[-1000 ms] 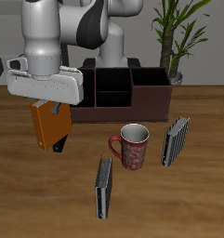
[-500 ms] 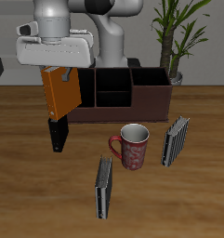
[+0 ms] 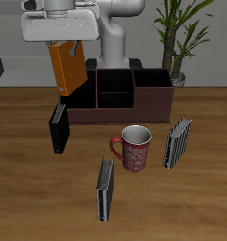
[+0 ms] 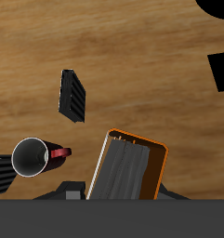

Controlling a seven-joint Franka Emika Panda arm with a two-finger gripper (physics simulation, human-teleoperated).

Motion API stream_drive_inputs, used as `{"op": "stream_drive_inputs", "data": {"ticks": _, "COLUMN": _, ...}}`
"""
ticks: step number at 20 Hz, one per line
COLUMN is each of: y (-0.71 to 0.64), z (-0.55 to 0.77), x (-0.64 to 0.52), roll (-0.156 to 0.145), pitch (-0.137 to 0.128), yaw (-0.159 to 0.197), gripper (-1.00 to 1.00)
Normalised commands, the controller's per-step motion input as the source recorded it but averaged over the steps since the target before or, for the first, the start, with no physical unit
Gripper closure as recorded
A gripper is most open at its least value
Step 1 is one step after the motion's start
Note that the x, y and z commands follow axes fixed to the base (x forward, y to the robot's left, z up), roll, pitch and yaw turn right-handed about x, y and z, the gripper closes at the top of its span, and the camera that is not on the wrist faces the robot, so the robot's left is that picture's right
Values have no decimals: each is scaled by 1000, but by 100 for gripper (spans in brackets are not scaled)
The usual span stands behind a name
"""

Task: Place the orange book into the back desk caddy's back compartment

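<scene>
We see even, fairly bright, diffuse light with no glare. No shadows lie on the bench (image 3: 30, 179) beside the mug (image 3: 134, 148) and the striped books (image 3: 178, 142). Both renders are low in resolution, the exterior view slightly blurry, but without edge distortion. In the wrist view a flat dark band is featureless.

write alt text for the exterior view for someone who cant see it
A robot arm's tool holds the orange book in the air, tilted, above one end of the back desk caddy. On the wooden table in front stand a black book, a red mug and two striped books.
</scene>
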Motion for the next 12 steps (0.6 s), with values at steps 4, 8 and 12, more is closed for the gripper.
{"op": "stream_drive_inputs", "data": {"ticks": 4, "y": 199, "z": 262, "x": -474, "roll": 39, "pitch": -27, "yaw": 63, "gripper": 100}}
{"op": "stream_drive_inputs", "data": {"ticks": 8, "y": 108, "z": 182, "x": -486, "roll": -25, "pitch": -37, "yaw": 49, "gripper": 100}}
{"op": "stream_drive_inputs", "data": {"ticks": 12, "y": 77, "z": 31, "x": -360, "roll": -36, "pitch": 20, "yaw": 19, "gripper": 100}}
